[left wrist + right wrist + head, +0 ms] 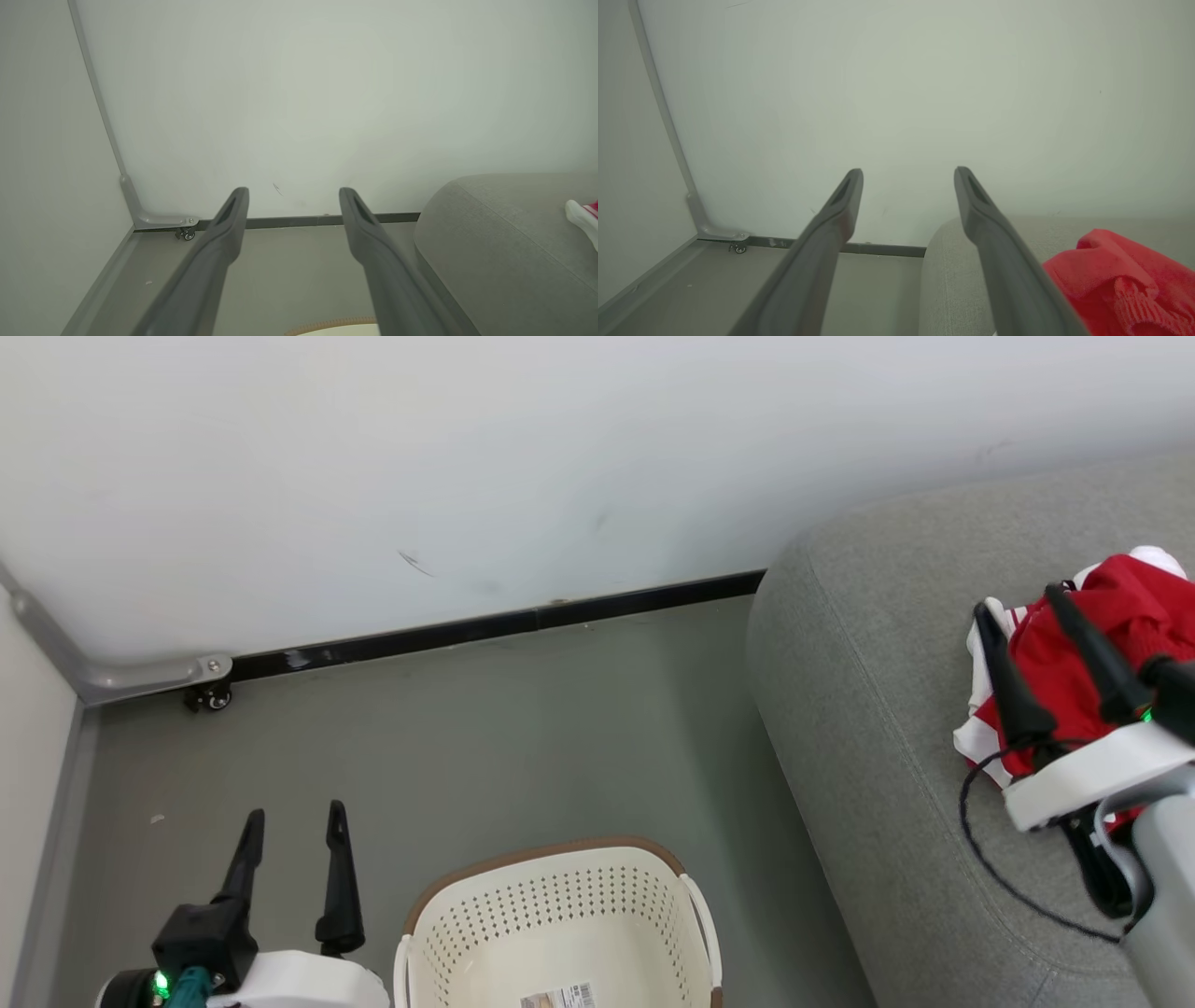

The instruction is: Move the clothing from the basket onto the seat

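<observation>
The clothing (1111, 644), bright red with white panels, lies bunched on the light grey seat (887, 709) at the right; it also shows in the right wrist view (1115, 280) and as a white and red edge in the left wrist view (584, 217). My right gripper (1022, 597) hangs open just over the clothing, with nothing between its fingers (845, 196). The cream-white basket (560, 896) with a brown rim stands on the floor at bottom centre; only a label shows inside. My left gripper (294, 812) is open, left of the basket, holding nothing; its fingers (233, 210) point at the wall.
A white wall with a dark baseboard (485, 625) runs behind the grey floor (467, 756). A grey metal frame with a small caster (210, 695) sits in the left corner. A black cable (990, 868) loops from my right wrist over the seat.
</observation>
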`<state>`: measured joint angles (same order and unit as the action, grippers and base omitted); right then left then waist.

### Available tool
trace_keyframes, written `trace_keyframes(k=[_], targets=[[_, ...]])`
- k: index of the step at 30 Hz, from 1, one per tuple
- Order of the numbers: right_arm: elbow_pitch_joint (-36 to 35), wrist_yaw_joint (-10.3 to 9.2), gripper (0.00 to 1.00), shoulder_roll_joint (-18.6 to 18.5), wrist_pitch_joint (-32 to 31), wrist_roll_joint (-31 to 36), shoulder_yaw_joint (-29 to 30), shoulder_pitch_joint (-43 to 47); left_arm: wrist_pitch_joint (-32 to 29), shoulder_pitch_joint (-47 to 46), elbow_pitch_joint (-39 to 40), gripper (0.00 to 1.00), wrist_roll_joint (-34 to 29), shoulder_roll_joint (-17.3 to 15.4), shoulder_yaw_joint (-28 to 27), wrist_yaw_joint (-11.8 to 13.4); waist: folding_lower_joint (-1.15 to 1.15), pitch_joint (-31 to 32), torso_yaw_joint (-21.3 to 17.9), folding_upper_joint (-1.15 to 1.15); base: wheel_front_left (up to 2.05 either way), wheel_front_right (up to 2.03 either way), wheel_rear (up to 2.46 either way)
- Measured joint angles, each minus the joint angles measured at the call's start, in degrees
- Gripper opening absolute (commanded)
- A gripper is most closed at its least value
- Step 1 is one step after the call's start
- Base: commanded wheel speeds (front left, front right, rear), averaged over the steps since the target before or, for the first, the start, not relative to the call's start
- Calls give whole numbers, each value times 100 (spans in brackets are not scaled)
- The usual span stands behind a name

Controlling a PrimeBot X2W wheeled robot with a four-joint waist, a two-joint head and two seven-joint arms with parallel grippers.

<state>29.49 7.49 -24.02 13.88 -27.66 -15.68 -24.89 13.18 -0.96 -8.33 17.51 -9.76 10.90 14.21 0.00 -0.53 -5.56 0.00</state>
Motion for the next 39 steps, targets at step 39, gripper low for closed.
trace_keyframes(k=[39], targets=[[-1223,-1,100,1950,33,1518,1437,2613,54,127,-381,100,-60,141,253,-158,0,564,491,0,0,0,0]])
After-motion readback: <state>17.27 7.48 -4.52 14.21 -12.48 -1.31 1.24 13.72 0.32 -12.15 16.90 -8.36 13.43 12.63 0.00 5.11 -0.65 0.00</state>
